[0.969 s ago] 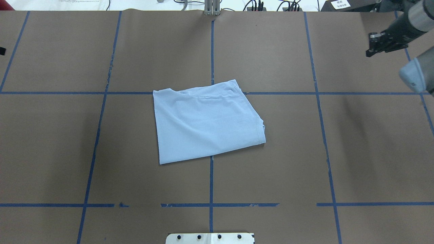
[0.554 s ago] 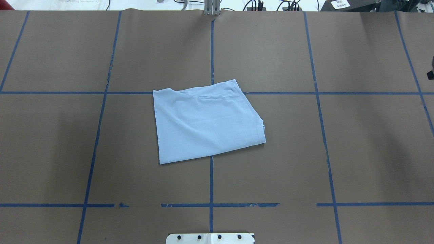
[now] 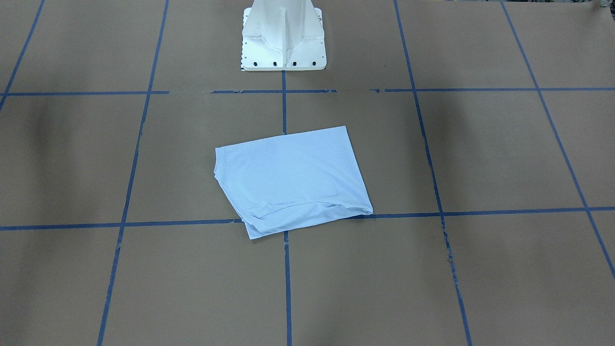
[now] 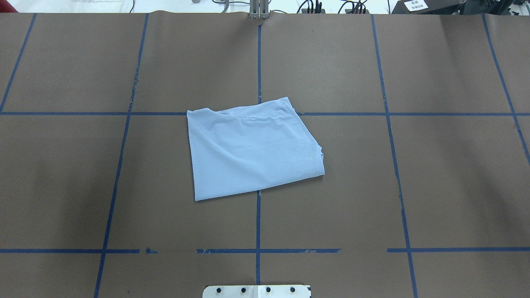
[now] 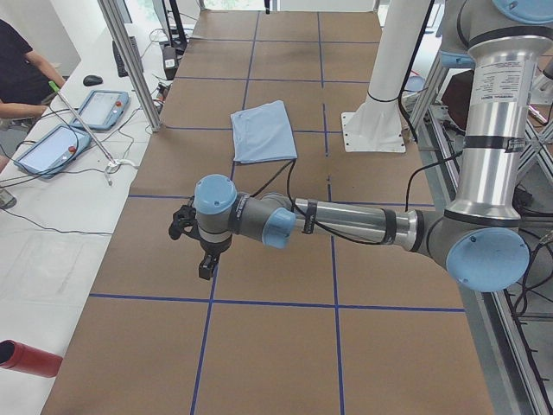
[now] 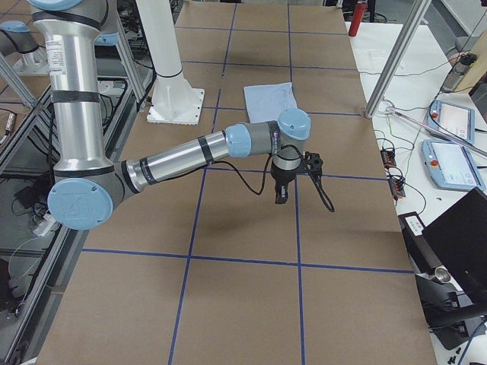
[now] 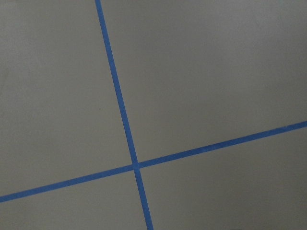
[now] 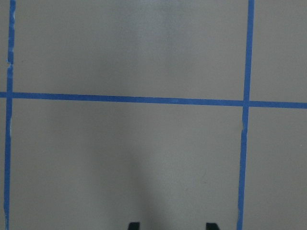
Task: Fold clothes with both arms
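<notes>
The light blue T-shirt [image 4: 252, 149] lies folded into a rough rectangle at the middle of the brown table; it also shows in the front view [image 3: 293, 180] and both side views [image 5: 263, 131] [image 6: 270, 101]. Its print and label are hidden. Both arms are outside the overhead and front views. My left gripper [image 5: 205, 266] hangs over bare table far from the shirt; I cannot tell whether it is open or shut. My right gripper [image 6: 279, 194] hangs over bare table near the other end. Its two fingertips [image 8: 133, 225] stand wide apart in the right wrist view, with nothing between them.
The white pedestal base [image 3: 283, 38] stands behind the shirt. Blue tape lines [image 4: 258, 62] grid the table. A side table with teach pendants [image 5: 60, 143] and a metal post [image 5: 130, 60] runs along one long edge. A seated person [image 5: 22, 73] is there.
My right gripper has moved out past the right edge of the overhead view. The shirt has not moved.
</notes>
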Controlling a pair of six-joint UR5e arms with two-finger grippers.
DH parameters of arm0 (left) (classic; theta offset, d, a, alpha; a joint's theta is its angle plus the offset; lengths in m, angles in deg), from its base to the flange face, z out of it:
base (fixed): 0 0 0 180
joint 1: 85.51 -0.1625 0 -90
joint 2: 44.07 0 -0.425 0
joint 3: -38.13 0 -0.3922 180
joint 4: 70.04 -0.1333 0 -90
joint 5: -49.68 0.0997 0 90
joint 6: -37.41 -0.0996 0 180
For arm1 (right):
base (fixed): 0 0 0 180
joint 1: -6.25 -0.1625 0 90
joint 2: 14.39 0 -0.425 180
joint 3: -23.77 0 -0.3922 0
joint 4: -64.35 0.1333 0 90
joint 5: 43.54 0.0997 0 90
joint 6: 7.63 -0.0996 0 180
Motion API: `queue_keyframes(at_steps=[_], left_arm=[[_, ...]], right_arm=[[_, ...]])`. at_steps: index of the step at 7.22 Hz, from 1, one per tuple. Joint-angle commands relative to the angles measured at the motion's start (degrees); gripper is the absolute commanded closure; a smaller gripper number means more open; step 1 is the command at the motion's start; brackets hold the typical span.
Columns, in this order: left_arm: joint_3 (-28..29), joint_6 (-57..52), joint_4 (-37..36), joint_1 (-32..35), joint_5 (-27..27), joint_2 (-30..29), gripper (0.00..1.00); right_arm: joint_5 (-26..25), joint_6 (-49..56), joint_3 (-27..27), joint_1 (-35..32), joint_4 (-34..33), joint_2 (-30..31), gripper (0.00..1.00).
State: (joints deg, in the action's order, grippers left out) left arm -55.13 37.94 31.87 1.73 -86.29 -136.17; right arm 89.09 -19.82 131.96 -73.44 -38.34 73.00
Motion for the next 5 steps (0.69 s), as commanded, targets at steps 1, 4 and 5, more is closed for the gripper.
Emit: queue_keyframes(at_steps=[1, 4, 5], left_arm=[[-0.3, 0.1, -4.6, 0.3, -0.9, -0.4, 0.0], [-3.0, 0.8, -7.0, 0.7, -0.5, 0.3, 0.0], [-6.9, 0.3, -14.6, 0.9, -0.2, 0.5, 0.0]], right_arm=[[0.3, 0.3, -0.4, -0.1, 0.1, 1.1, 0.0], [-1.8, 0.8, -0.4, -0.1, 0.3, 1.4, 0.0], [-2.0, 0.8, -0.9, -0.1, 0.2, 1.3, 0.0]])
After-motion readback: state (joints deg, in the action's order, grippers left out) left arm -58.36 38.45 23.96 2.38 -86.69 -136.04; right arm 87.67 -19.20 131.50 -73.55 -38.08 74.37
